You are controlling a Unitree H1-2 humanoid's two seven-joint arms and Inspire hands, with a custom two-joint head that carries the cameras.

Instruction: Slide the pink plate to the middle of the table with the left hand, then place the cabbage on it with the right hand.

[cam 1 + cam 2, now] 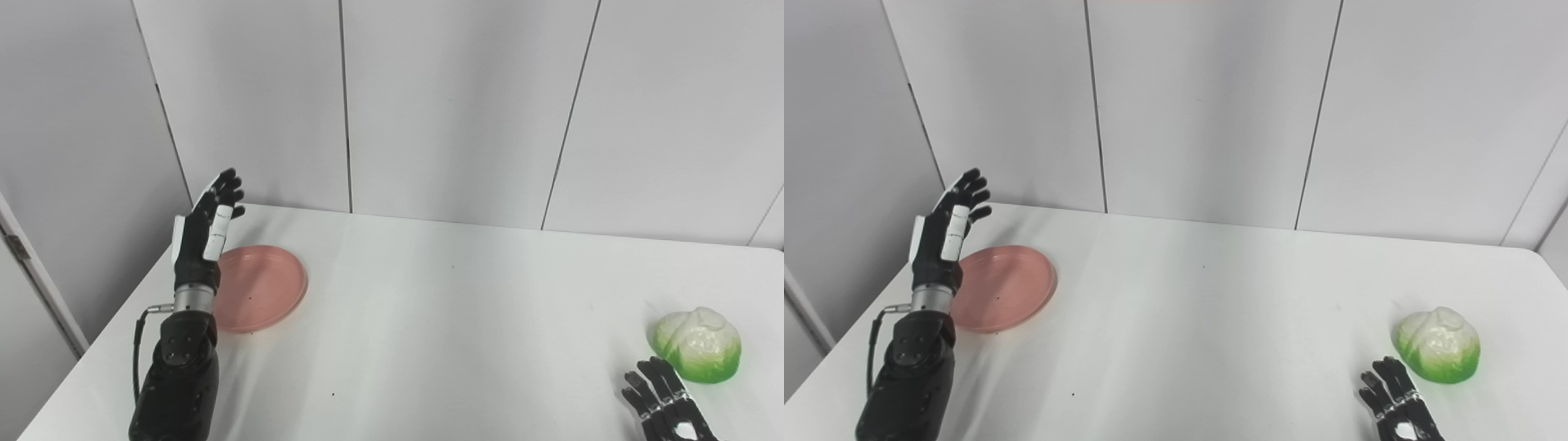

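both hands empty, fingers apart; left hand [205, 236] raised beside pink plate [263, 288].

Pink plate [263, 288]: round, shallow, empty, flat on tbl, far-left | Cabbage [698, 344]: white top, green base, rounded, set on tbl near R front edge, well apart from plate

The left hand [205, 236] is black with white panels, on a silver wrist collar; a black cable loops beside the screw-studded forearm. The right hand [664, 407] is black too.
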